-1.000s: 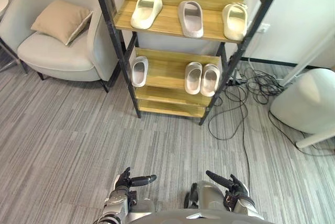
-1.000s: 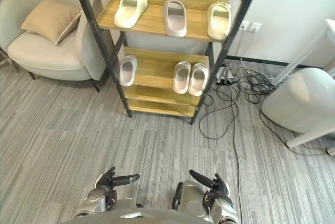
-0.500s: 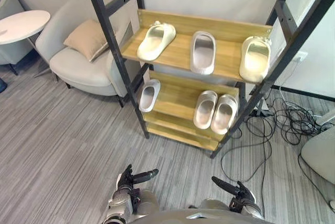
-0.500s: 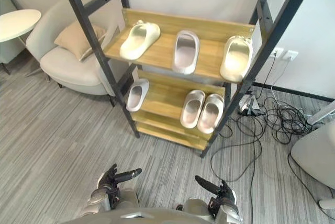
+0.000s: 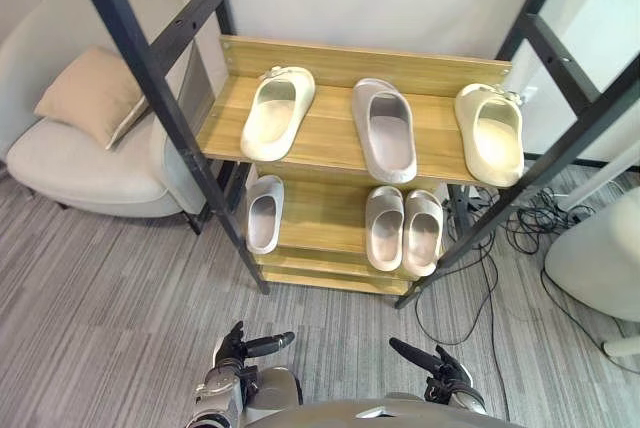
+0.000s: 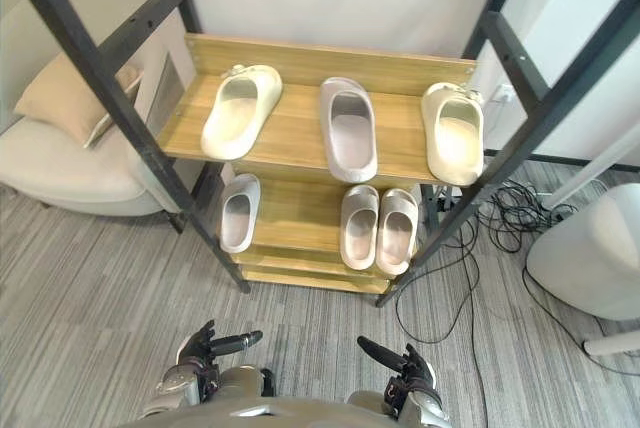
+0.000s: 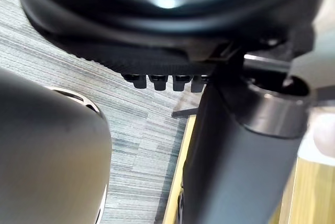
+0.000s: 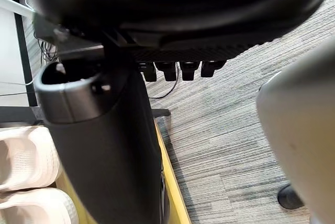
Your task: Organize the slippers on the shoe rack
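Observation:
A wooden shoe rack [image 5: 330, 153] with a black frame stands ahead. Its top shelf holds a cream slipper [image 5: 279, 113] at the left, a grey slipper [image 5: 385, 128] in the middle and a cream slipper [image 5: 489, 133] at the right. On the lower shelf a single pale slipper [image 5: 264, 214] lies at the left, and a pair [image 5: 403, 230] sits side by side at the right. My left hand [image 5: 238, 350] and right hand [image 5: 432, 366] hang low over the carpet, well short of the rack, fingers relaxed, holding nothing.
A pale armchair [image 5: 70, 163] with a beige cushion [image 5: 90, 93] stands left of the rack. Loose cables [image 5: 520, 233] trail on the carpet at its right foot. A white rounded seat [image 5: 600, 258] sits at the right. Grey carpet lies between me and the rack.
The camera has shifted and the rack now shows larger and more centred. The slippers keep their places on the shelves. Both hands stay low and empty.

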Controlling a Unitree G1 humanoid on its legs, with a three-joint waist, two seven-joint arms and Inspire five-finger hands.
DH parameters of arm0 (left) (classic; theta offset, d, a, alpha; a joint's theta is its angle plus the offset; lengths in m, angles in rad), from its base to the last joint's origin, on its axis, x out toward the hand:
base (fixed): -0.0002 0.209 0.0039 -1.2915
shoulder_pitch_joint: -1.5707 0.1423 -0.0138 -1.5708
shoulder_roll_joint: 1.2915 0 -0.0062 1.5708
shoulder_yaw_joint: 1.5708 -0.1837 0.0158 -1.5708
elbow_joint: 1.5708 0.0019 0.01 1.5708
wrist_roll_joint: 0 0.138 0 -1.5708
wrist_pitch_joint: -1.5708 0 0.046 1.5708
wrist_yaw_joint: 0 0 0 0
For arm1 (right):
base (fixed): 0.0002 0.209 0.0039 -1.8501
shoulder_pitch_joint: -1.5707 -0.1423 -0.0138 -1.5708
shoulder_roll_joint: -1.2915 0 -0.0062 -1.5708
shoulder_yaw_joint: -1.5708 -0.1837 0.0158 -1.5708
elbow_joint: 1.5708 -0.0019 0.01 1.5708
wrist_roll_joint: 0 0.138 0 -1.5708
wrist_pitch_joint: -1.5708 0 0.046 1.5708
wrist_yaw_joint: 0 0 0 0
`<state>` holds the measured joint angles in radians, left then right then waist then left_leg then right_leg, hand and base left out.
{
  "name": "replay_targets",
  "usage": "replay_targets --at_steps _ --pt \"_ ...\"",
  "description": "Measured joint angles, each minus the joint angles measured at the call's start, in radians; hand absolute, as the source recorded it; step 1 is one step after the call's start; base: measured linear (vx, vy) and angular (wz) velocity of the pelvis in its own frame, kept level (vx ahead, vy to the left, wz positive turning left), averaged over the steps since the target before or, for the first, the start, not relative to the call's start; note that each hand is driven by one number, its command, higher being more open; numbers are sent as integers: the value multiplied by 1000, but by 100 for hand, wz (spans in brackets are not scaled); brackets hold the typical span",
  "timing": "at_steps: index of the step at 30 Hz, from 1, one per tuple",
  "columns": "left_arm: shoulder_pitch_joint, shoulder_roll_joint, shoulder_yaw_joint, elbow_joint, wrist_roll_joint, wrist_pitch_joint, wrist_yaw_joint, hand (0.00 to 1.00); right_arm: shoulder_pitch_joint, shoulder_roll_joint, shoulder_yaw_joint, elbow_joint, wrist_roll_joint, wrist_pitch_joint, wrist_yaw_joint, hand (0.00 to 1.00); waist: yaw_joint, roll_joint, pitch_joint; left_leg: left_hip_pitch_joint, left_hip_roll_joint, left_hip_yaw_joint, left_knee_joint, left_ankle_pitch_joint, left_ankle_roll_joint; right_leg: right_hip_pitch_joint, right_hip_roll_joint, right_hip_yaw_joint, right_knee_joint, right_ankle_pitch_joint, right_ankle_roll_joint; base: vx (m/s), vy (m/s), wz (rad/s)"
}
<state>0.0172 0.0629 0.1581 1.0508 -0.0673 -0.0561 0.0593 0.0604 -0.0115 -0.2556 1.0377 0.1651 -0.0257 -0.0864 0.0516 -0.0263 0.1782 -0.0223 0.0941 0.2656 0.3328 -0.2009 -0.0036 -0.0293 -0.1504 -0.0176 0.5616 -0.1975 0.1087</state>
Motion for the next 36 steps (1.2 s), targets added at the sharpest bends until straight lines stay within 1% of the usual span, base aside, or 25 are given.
replay_targets --at_steps 1,2,3,4,5,6,7,8,10,11,12,13,15,16,17,19,21,22,24,26,27,29,30,32,36 --pt "2 4 -7 6 0 0 1 100 -1 -6 -1 -2 4 -1 0 100 -7 7 3 21 -3 7 -18 -1 7 -37 -13 -16 70 -10 2 -47 5 -42" --pt "1 8 -24 14 0 0 1 100 0 -13 5 -2 2 -6 -1 100 -13 6 2 47 -4 11 -36 -3 1 -56 -23 -58 81 -32 -21 -38 -29 -15" --pt "1 9 -30 15 -1 0 0 100 -1 -16 10 -1 2 -6 -1 100 -14 7 2 51 -4 11 -42 -2 -2 -63 -23 -75 68 -36 -28 -41 -54 -2" --pt "1 11 -33 17 0 -1 0 100 0 -17 12 -1 1 -7 -1 100 -14 6 2 57 -7 9 -49 2 -7 -66 -21 -92 35 -37 -33 -12 -138 18" --pt "2 17 -35 17 0 0 -1 100 9 -13 15 2 -6 -10 -3 100 -14 -11 -7 52 -29 -6 -52 6 -18 -63 -21 -114 -87 -8 -50 24 -163 23" --pt "2 14 -35 19 -1 1 -1 100 8 -12 13 8 -6 -9 -2 100 -14 -9 -13 48 -29 -12 -52 8 -24 -51 -22 -120 -111 -20 -42 90 -190 28" --pt "7 -5 -32 22 0 1 2 100 9 -24 9 10 -7 -8 -1 100 -14 14 -25 36 -22 -30 -58 18 -33 -51 -8 -134 -140 -13 -48 128 -138 22" --pt "12 -16 -27 22 -1 1 0 100 9 -32 6 13 -7 -8 -2 100 -13 30 -31 35 -18 -38 -66 30 -37 -46 1 -146 -154 -11 -50 143 -127 26" --pt "19 -30 -14 23 0 0 2 100 9 -37 -5 25 -7 -8 -5 100 -13 49 -39 42 9 -60 -64 30 -48 1 32 -172 -207 1 -63 133 -134 22" --pt "19 -31 -11 23 0 0 2 100 9 -35 -6 27 -7 -8 -5 100 -12 50 -39 49 21 -66 -61 27 -53 20 45 -180 -232 8 -68 123 -152 13" --pt "18 -30 -5 22 1 -1 -1 100 9 -28 -6 29 -7 -9 -5 100 -9 46 -37 56 45 -71 -48 17 -68 54 70 -192 -269 19 -76 53 -73 6" --pt "18 -28 -3 21 1 -1 -3 100 9 -26 -5 30 -7 -9 -5 100 -8 46 -37 56 53 -73 -39 12 -73 65 78 -193 -278 21 -78 85 -114 4" --pt "18 -23 17 10 0 -1 -4 100 9 -16 -6 27 -7 -10 -6 100 -8 35 -28 34 76 -83 33 3 -87 85 94 -198 -300 22 -81 26 -63 1" --pt "17 -20 18 2 1 0 -4 100 9 -13 -6 26 -6 -10 -7 100 -7 32 -25 4 84 -85 92 2 -89 87 96 -197 -302 21 -82 -9 -25 -4" --pt "16 -21 18 -5 0 0 -4 100 9 -14 -6 24 -6 -10 -7 100 -6 36 -22 -21 92 -85 151 2 -89 89 97 -194 -303 21 -82 -5 -1 -7" --pt "13 -28 18 -6 0 -1 -3 100 9 -19 -4 15 -6 -10 -6 100 -6 47 -14 -32 99 -86 185 2 -89 100 97 -182 -305 21 -82 12 34 -12" --pt "13 -31 16 -6 0 -1 -2 100 10 -22 -3 15 -6 -10 -7 100 -5 49 -13 -25 91 -87 172 2 -89 101 95 -171 -308 23 -80 37 77 -37" --pt "16 -34 15 -5 -1 0 0 100 7 -28 10 19 -6 -9 -11 100 -1 52 -14 35 64 -134 46 2 -88 80 109 -116 -345 55 -80 62 105 -70" --pt "19 -34 15 -3 0 1 0 100 4 -27 11 18 -6 -9 -12 100 -2 54 -14 58 60 -114 7 4 -86 73 116 -88 -352 70 -78 22 91 -58" --pt "21 -35 14 -3 0 1 0 100 5 -28 11 18 -6 -10 -11 100 -3 55 -15 64 57 -113 -3 6 -82 73 114 -86 -354 73 -76 -29 52 -10" --pt "21 -35 14 -3 0 1 0 100 5 -28 11 18 -6 -10 -11 100 -3 55 -16 70 51 -114 -22 13 -73 73 111 -86 -358 78 -75 -74 55 2" --pt "23 -37 1 2 0 1 0 100 7 -31 11 19 -6 -9 -11 100 -4 57 -21 108 36 -117 -117 37 -71 67 104 -86 -368 86 -70 -81 51 2" --pt "23 -38 -1 3 0 1 0 100 7 -33 11 19 -6 -9 -11 100 -4 59 -22 114 33 -118 -137 42 -71 66 104 -85 -370 88 -70 -52 23 2" --pt "23 -33 -29 7 1 1 -1 100 7 -35 15 21 -7 -9 -10 100 -4 58 -24 141 13 -120 -215 81 -63 67 94 -85 -388 105 -65 -58 23 2" --pt "20 -30 -36 21 1 0 -2 100 5 -43 44 29 -8 -9 -7 100 -4 57 -32 147 -3 -134 -252 103 -55 73 84 -92 -423 130 -57 -47 35 5"
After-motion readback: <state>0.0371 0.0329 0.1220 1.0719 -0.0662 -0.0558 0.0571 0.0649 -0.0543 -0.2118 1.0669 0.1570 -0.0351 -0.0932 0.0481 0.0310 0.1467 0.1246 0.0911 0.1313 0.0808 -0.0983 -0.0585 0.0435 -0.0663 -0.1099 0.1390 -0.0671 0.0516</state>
